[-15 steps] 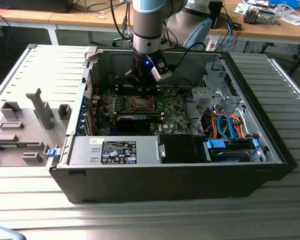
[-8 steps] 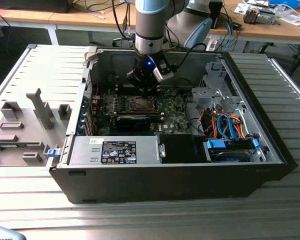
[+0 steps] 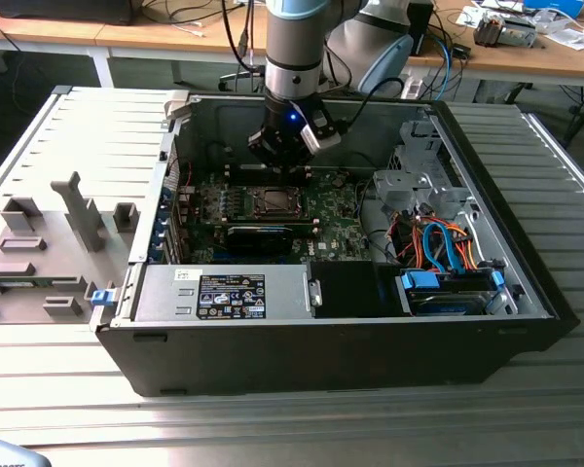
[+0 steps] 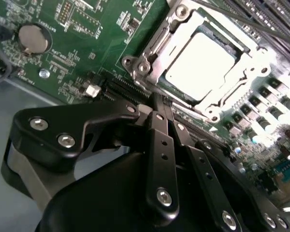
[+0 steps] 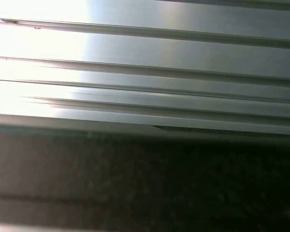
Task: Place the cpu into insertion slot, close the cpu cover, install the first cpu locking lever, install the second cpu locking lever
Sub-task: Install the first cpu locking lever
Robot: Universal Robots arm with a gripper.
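The cpu [image 4: 198,60] lies in the insertion slot [image 3: 271,201] on the green motherboard, its bright silvery top showing through the metal cpu cover [image 4: 152,46], which lies flat around it. My gripper [image 4: 157,104] hovers just beside the socket's edge with its black fingers [image 4: 160,145] pressed together, and I see nothing held between them. In the exterior view the gripper [image 3: 280,163] hangs inside the open computer case, just behind the socket. I cannot tell how the locking levers stand.
The case walls [image 3: 175,146] ring the motherboard. A drive cage with orange and blue cables [image 3: 438,243] is on the exterior view's right, and a power supply [image 3: 224,292] lies in front. A grey fixture plate [image 3: 49,243] lies outside on the left. A coin cell [image 4: 34,37] sits on the board.
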